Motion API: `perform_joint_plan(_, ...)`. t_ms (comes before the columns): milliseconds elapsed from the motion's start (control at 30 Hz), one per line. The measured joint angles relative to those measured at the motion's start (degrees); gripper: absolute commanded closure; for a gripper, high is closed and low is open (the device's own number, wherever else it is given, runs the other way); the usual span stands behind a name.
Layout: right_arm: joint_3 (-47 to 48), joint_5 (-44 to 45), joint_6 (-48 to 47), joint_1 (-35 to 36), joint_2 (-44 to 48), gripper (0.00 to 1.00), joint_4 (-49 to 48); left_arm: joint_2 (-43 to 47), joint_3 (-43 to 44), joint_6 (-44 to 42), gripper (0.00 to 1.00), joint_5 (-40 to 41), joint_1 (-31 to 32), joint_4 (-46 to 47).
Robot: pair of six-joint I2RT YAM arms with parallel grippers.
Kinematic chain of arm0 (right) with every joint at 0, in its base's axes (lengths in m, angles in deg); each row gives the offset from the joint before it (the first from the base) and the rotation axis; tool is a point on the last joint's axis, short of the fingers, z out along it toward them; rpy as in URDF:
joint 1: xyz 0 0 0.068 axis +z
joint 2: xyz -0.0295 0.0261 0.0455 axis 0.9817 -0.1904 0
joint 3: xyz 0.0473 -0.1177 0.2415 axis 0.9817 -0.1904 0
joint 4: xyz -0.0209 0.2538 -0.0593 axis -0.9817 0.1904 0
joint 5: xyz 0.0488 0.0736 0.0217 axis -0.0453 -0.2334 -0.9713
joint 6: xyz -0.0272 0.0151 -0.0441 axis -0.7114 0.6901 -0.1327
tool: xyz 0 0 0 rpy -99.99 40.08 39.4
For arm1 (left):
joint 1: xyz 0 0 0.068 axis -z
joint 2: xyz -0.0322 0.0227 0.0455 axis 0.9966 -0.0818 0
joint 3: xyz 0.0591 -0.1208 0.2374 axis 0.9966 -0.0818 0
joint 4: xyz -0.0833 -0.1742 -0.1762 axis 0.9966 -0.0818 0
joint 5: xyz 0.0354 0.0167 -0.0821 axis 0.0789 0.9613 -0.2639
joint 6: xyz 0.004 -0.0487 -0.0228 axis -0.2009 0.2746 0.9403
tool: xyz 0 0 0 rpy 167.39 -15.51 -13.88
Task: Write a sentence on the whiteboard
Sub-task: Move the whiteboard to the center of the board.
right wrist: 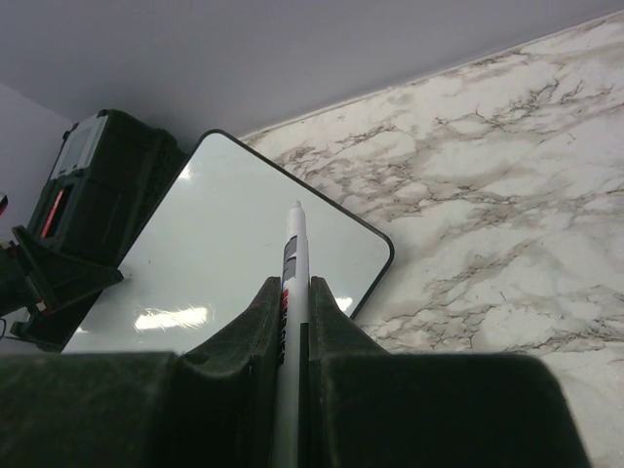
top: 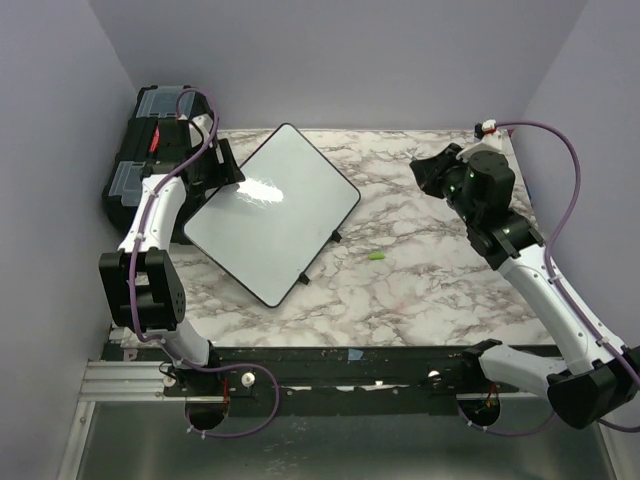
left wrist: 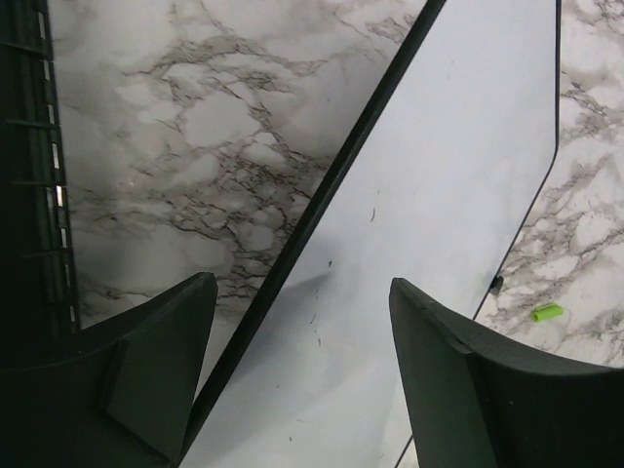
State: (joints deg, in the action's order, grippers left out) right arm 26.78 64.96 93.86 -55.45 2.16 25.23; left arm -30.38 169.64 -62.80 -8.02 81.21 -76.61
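the whiteboard [top: 272, 212] is propped at a slant and turned cornerwise on the marble tabletop [top: 430, 290], left of middle, showing a glossy white face, rounded corners and a thin black edge.

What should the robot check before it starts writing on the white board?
1. Is the marker clamped in the right gripper: ok.
2. Is the whiteboard blank, with room to write: ok.
3. Is the marker tip over the whiteboard: not ok, it is off to the right, above the table.
4. Does the left gripper grip the whiteboard's edge: not ok, jaws open astride it.
5. Is the cap off: cannot tell; a small green piece lies on the table.
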Motion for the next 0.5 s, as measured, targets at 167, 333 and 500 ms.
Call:
perform_joint_plan(167, -0.5, 0.0, -0.2, 0.0, 0.3, 0.99, 0.0, 0.0, -2.2, 1.1, 0.30, -2.2, 0.8, 1.1)
perform_joint_plan(333, -0.7, 0.0, -0.4, 0.0, 0.3, 0.99, 0.0, 0.0, -2.7, 1.6, 0.32, -2.6, 2.5, 2.5)
perform_joint_plan(500, -0.9, 0.0, -0.6, 0.0, 0.3, 0.99, 0.0, 0.0, -4.0, 2.3, 0.32, -3.0, 5.7, 4.1)
